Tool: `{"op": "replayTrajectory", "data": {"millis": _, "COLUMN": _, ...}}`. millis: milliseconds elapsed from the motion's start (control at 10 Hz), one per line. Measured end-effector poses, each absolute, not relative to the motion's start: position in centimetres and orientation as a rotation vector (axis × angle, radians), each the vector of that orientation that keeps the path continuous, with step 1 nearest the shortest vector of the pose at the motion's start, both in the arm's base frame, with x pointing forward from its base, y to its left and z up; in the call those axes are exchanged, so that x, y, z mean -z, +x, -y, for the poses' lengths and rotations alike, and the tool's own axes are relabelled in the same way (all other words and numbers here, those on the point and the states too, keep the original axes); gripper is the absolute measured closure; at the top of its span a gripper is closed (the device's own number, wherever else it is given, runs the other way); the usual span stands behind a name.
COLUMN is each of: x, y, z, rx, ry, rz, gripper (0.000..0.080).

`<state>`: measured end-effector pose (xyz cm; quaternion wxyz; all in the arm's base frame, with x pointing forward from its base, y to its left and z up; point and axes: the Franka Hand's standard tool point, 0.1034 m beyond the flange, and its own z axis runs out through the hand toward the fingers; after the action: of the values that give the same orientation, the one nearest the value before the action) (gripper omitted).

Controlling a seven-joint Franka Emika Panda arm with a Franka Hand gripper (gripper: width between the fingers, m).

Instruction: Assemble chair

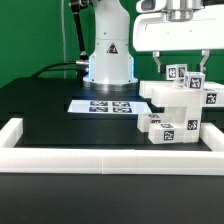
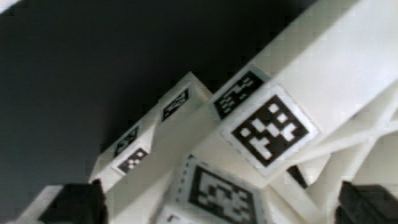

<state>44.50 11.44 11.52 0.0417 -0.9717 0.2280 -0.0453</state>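
Chair [image 1: 178, 108]: partly built stack of white tagged pieces, near right of the exterior view, against the border rail [image 1: 110, 143]. Gripper [image 1: 181, 62]: directly above the stack's top, fingers pointing down. The jaws are apart.

No words, brand names or numbers can be read anywhere. The only signs are a triangular warning label on the robot arm's white base and square black-and-white tags: several on the white chair pieces [image 1: 178, 108] at the exterior view's right, and two rows on the marker board [image 1: 105, 105] farther back.
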Motion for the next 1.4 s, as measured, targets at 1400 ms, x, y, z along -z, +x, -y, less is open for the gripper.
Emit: {"op": "replayTrajectory", "data": {"millis": 1400, "x": -11.51, "y": 44.76, "z": -10.51, "rx": 0.181, "ry": -3.04, "rz": 0.639, "gripper": 0.015}}
